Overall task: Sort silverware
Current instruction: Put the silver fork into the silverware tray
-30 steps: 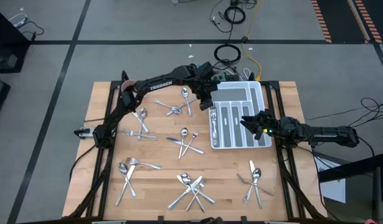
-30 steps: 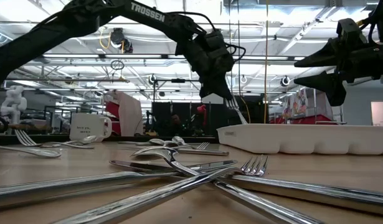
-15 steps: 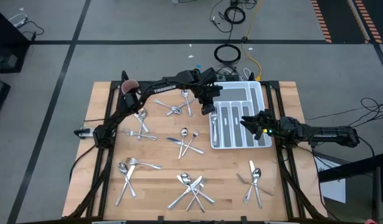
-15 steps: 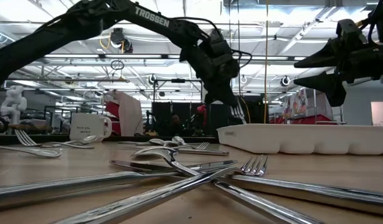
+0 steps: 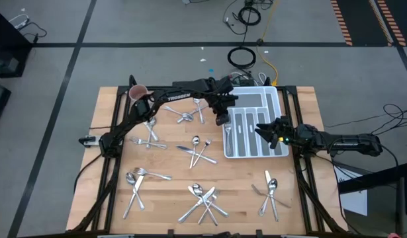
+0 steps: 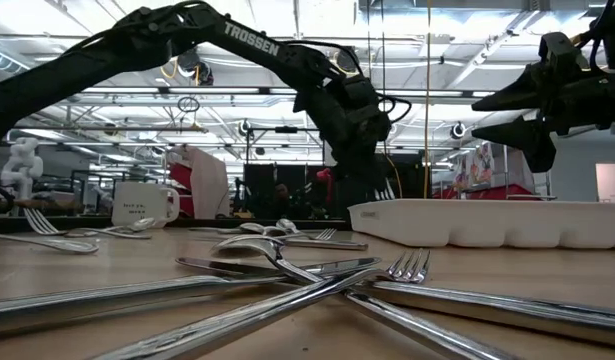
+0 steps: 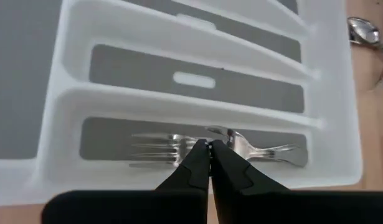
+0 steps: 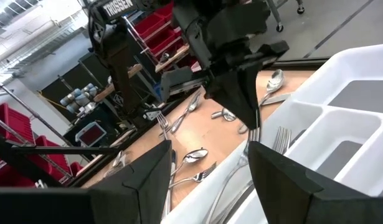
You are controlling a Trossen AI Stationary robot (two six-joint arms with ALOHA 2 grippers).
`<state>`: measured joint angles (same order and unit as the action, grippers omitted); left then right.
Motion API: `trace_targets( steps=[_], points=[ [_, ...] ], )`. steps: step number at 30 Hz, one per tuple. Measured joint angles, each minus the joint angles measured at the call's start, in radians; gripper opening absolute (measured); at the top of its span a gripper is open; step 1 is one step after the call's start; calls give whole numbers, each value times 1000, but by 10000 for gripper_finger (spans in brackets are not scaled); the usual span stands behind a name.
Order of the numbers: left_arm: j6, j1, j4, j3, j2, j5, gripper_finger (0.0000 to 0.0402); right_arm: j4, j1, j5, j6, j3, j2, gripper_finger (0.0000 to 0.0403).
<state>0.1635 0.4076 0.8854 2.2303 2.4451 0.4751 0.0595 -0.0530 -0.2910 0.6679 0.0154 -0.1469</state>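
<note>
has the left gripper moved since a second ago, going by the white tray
Yes. In the low view the left gripper has come down toward the white tray, carrying its fork into the tray's outermost slot.

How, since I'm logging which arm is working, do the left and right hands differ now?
The left hand is shut on a fork; the right hand is open and empty. The left hand dips into the tray; the right hand hovers above it. Both are dark, two-fingered.
</note>
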Motion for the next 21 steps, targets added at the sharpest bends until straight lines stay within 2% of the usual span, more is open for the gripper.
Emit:
trace_targets(
  steps=[7,12,21],
  points=[
    [36,1,-11,0,0,-143,68,0,0,0,-4,0,-1,203],
    [61,-12,-4,0,0,-128,95,0,0,0,-18,0,-1,203],
    [58,-22,4,-1,-14,-143,103,0,0,0,-30,0,-1,203]
  ],
)
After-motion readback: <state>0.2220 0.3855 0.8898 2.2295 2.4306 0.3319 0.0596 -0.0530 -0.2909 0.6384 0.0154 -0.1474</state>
